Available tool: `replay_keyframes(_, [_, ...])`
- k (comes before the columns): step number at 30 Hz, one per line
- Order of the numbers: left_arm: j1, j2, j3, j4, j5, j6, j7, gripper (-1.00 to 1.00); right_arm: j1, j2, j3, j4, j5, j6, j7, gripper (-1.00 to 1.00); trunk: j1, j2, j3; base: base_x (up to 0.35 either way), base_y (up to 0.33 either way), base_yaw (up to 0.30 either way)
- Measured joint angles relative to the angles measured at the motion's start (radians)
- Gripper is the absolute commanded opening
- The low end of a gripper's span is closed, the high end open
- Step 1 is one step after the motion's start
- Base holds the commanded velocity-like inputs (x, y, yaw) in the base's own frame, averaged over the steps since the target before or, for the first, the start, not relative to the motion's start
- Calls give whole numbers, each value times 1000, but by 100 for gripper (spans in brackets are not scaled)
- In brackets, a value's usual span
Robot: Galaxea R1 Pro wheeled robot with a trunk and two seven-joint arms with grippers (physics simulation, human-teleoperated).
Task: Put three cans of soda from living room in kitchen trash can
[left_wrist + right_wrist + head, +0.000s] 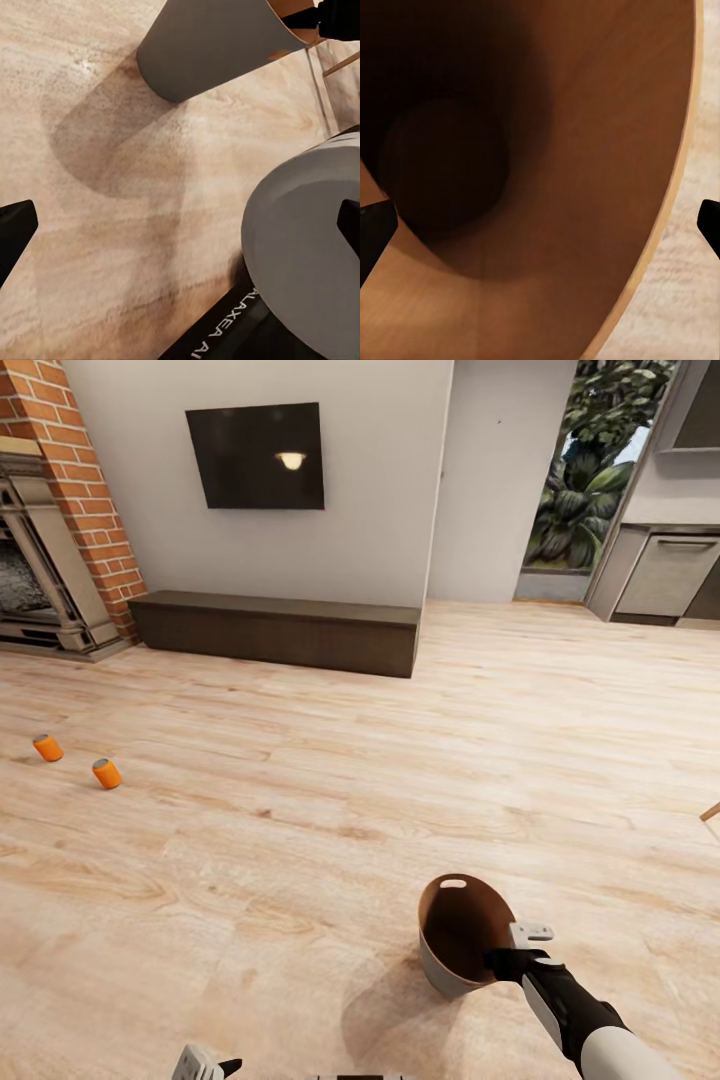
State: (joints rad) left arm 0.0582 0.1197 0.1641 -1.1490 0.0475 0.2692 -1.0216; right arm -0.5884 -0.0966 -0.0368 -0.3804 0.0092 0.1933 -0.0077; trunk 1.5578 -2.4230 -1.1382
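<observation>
Two orange cans of soda [47, 747] [107, 773] lie on the light wood floor at the left, far from both arms. The tash can [458, 935] stands upright near me on the right, its brown inside facing up; its dark grey wall [210, 45] casts a shadow on the planks. My right gripper [512, 950] is at its rim, open: in the right wrist view its fingers straddle the copper rim [664, 217], one inside and one outside. Nothing shows in the bin's dark bottom. My left gripper [210, 1065] hangs open and empty low over the floor.
A dark low bench [275, 630] under a wall TV [257, 455] runs along the far wall, with a brick fireplace [50, 510] at the left. Kitchen cabinets [665, 575] show at the far right. My own grey base [300, 255] is close beside the left gripper.
</observation>
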Motion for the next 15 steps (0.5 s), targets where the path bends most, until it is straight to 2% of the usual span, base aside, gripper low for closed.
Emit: replay_keyframes(15, [0,0,0,0,0,0,0,100,0,0,0,0,0,0,0,100,0,0,-1,0,0,0])
